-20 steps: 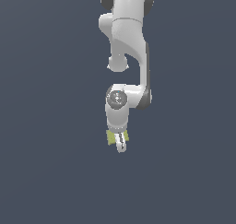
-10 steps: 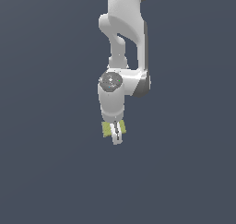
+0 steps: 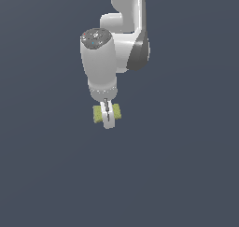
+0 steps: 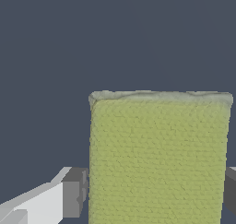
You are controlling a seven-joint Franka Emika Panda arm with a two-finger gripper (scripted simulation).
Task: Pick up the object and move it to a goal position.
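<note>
Hanging from the downward-pointing arm, the gripper (image 3: 108, 120) is clamped on the yellow-green block (image 3: 99, 113) — the block's ends stick out either side of the fingers. In the wrist view the grey pads (image 4: 75, 192) press its long flanks, a grip across the narrow width, likely firm enough for carrying.

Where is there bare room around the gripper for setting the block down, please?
Nearly everywhere: plain dark ground shows on all sides of the gripper and its yellow-green block, to both edges of the exterior view and below. Only the arm above takes up space.
</note>
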